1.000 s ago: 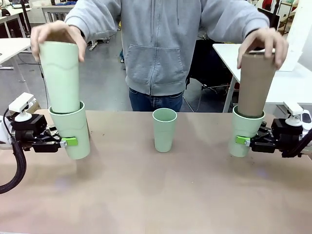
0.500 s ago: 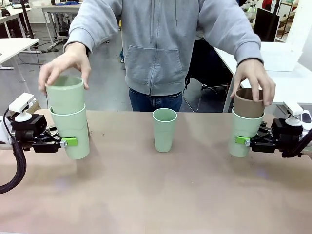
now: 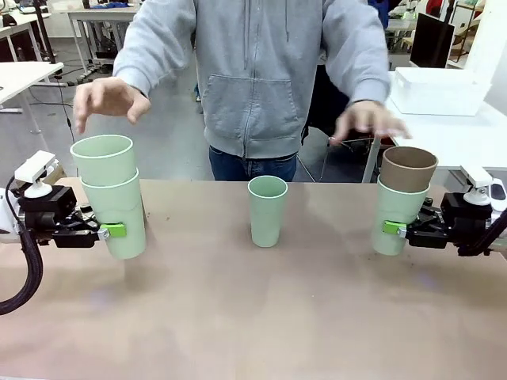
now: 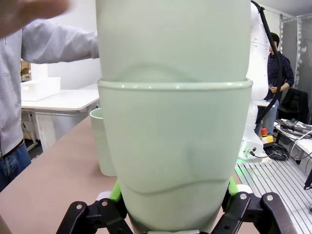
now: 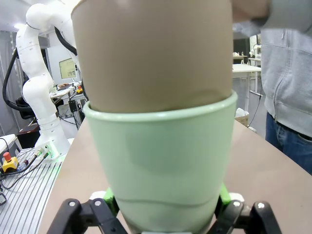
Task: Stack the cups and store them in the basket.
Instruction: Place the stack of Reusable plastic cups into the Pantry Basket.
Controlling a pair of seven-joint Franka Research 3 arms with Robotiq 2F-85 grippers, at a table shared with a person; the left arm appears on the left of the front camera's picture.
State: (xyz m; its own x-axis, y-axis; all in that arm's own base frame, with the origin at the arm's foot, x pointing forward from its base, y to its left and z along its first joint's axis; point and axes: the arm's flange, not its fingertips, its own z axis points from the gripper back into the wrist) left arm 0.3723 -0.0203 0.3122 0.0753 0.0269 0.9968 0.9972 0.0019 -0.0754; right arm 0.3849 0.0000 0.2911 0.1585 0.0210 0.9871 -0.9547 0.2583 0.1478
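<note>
My left gripper (image 3: 111, 230) is shut on a mint cup (image 3: 119, 214) held well above the table at the left, with a second mint cup (image 3: 104, 160) nested in it. In the left wrist view this stack (image 4: 175, 146) sits between my green pads (image 4: 117, 191). My right gripper (image 3: 390, 228) is shut on a mint cup (image 3: 396, 215) at the right, and a tan cup (image 3: 407, 168) is nested in it; the right wrist view has the same pair (image 5: 161, 165). A single mint cup (image 3: 266, 210) stands upright mid-table. The person's hands (image 3: 111, 99) hover open above both stacks. The basket (image 3: 440, 89) sits on a far table.
The brown table (image 3: 253, 317) has free room in front of the cups. A white desk (image 3: 451, 134) stands behind at the right, other desks at the far left. The person stands at the far edge, centre.
The person pushed a mint cup into the left cup and a tan cup into the right cup, then let go and lifted both hands. My grippers have not moved.
</note>
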